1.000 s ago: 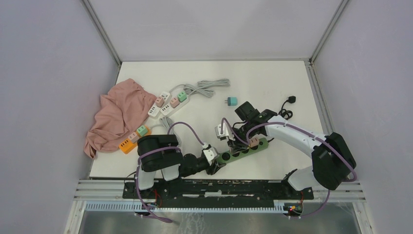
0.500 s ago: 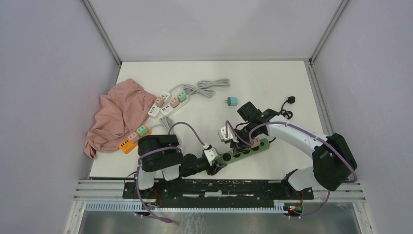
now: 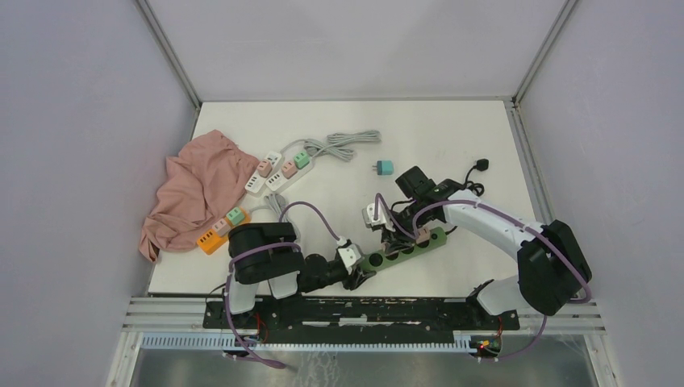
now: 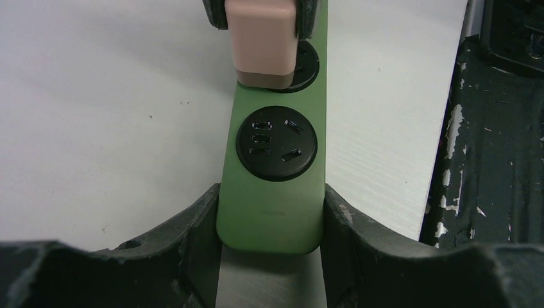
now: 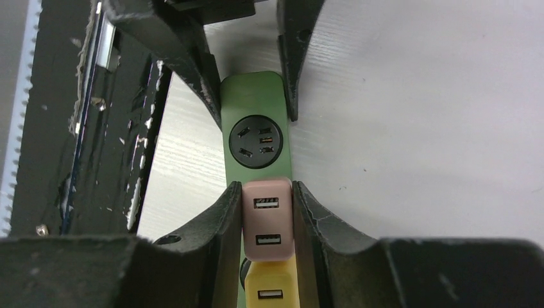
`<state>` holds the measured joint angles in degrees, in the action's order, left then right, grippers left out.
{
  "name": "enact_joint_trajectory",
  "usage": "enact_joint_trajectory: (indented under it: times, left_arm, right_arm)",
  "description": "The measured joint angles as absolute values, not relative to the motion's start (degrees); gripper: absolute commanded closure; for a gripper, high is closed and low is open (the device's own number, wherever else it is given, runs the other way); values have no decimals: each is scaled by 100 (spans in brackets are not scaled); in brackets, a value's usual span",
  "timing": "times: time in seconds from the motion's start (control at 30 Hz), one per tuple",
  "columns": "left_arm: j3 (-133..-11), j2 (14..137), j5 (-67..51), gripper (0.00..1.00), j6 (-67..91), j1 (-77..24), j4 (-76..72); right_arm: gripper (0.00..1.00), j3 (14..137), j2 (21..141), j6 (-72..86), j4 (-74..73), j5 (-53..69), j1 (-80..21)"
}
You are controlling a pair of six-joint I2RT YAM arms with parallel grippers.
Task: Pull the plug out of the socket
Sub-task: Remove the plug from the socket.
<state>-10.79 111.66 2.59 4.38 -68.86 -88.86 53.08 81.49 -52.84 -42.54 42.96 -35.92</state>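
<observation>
At the near edge, left gripper (image 3: pixel 360 274) clamps the end of the green power strip (image 4: pixel 269 221). One socket past its fingers, right gripper (image 5: pixel 268 199) is closed on the pink plug (image 4: pixel 263 38). Over the last second the right wrist barely moved and the strip stayed nearly still. Plug looks still seated, so not out yet.

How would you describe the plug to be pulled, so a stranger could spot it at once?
Find the green power strip near the front edge of the white table, between the two arms. The pink plug stands in it, clamped by the right hand. Its pink body sets it apart from the yellow plug right beside it.
</observation>
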Motion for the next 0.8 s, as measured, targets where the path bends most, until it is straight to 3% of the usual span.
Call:
enact_joint_trajectory:
  times: [0.23,0.57,0.8]
  left_arm:
    - [-1068,11157,235,97,434,-6901,-8888]
    - [-1079,11118,178,97,443,-6897,-8877]
    - [-1164,11161,75,97,563,-6899,-8868]
  right_arm:
    - [100,5336,8141,-6160,-4525,4338,-3863]
    - [100,5452,8221,-5389,-4381,4348,-3706]
    - [100,5448,8219,-6543,-4967,4582,-3570]
